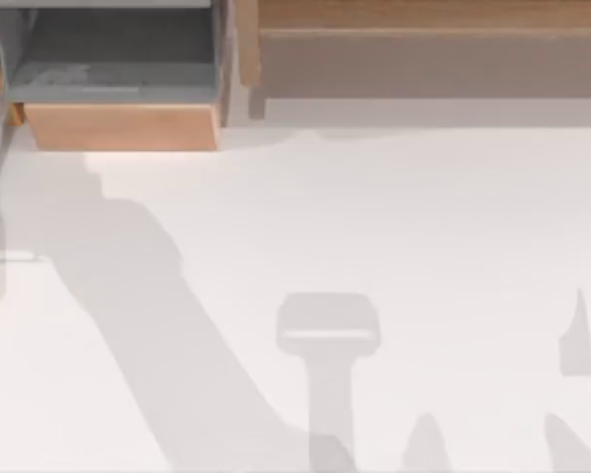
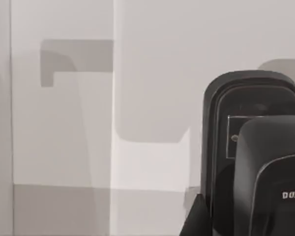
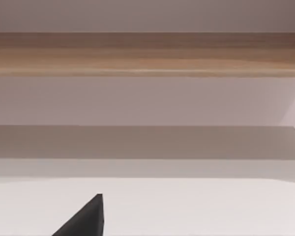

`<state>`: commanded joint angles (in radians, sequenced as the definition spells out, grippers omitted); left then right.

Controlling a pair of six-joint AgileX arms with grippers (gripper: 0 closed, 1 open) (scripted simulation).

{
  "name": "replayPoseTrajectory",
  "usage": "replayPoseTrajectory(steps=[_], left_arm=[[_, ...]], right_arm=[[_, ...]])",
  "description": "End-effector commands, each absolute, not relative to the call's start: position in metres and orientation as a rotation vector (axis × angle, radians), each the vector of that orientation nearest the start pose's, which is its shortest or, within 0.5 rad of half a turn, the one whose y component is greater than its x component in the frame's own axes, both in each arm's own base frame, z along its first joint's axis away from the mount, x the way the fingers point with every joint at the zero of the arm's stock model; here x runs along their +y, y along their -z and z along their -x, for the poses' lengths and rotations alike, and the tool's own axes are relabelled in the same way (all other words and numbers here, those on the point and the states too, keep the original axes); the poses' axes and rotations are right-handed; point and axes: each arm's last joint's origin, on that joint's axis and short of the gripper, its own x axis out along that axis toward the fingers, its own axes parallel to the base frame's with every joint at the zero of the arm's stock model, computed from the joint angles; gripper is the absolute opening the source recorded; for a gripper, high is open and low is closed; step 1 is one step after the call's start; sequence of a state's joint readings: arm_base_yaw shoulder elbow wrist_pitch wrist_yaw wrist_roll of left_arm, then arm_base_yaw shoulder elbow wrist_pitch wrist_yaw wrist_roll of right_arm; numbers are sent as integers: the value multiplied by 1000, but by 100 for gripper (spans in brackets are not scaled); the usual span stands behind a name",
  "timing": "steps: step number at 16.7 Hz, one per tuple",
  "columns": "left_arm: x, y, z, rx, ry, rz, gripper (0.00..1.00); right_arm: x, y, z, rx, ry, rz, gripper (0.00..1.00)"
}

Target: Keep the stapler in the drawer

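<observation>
Top view, drawer (image 1: pixel 123 126) open, far left

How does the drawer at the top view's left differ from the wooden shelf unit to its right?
The drawer is narrower and boxy; the shelf unit is much wider. The drawer stands pulled open, showing grey inner walls and floor; the shelf unit shows a long shaded face under a brown top edge. The drawer's front panel reaches farther out over the table than the shelf unit. Both are wooden and sit along the table's far edge.
</observation>
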<state>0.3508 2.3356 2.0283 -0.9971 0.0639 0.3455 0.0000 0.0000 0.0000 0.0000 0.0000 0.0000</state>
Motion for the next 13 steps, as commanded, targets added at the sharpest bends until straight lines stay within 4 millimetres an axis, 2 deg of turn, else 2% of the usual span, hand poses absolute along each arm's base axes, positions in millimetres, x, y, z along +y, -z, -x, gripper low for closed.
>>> replayPoseTrajectory(steps=[1,3,9,11,13], left_arm=[[172,-168,-454,1338,-13,-13,0],[173,-160,-452,1377,8,-6,0],[172,-162,-455,1358,6,-8,0],[174,-184,-459,1280,-16,-1,0],[179,-223,-457,1166,-51,-1,0]], right_arm=[[-1,-160,-106,0,0,0,100],[-1,-160,-106,0,0,0,100],[-1,-160,-106,0,0,0,100],[-1,-160,-106,0,0,0,100],[-1,-160,-106,0,0,0,100]])
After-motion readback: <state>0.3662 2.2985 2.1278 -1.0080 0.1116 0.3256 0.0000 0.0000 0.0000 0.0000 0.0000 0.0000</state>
